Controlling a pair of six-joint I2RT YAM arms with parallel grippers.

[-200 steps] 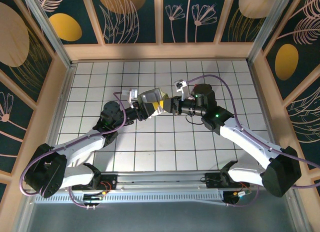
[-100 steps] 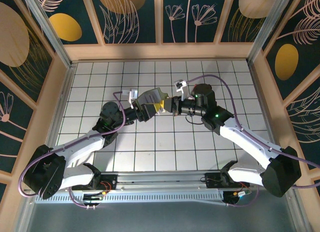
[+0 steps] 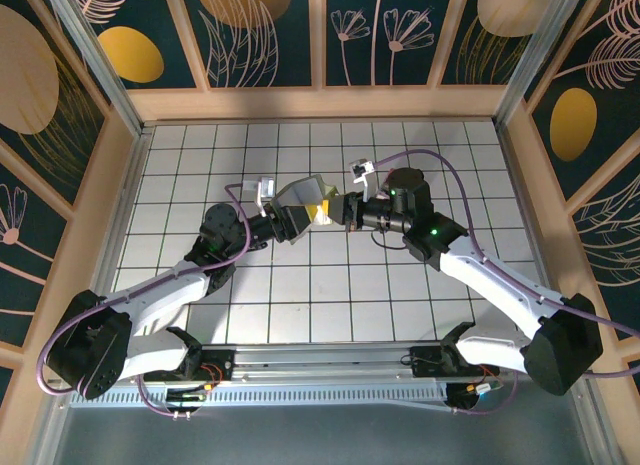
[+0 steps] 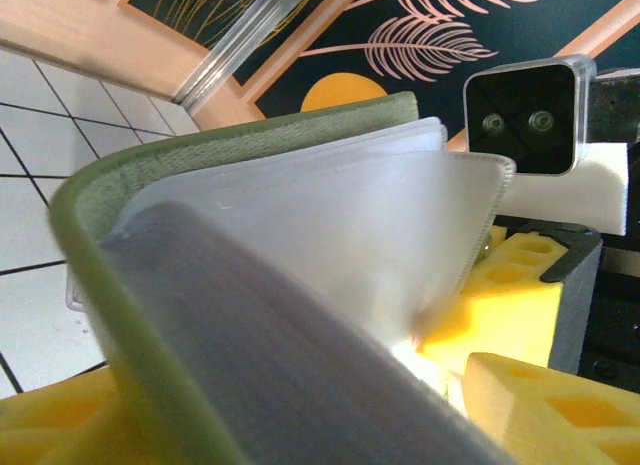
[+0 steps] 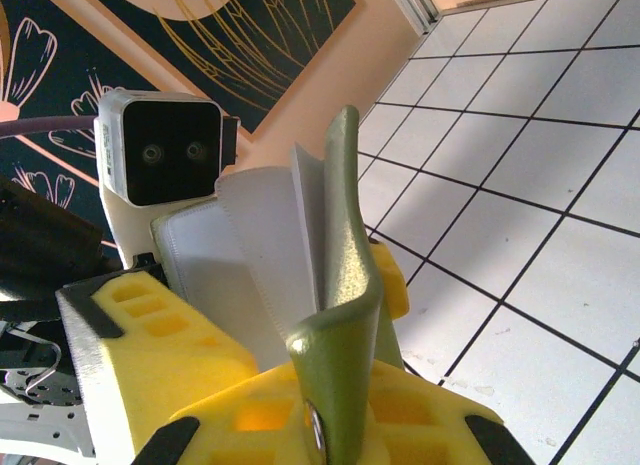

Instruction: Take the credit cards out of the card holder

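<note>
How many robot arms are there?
2: the white-and-black left arm reaches in from bottom left, the right arm from bottom right, meeting at the yellow-green folding card holder mid-table.

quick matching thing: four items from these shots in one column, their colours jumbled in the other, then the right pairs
Things:
1. card holder
2. plastic sleeves
3. finger pads
4. table

Colours:
a. white with dark grid lines
b. bright yellow
c. yellow-green
d. pale, translucent

Pairs: 1-c, 2-d, 3-b, 4-a
</note>
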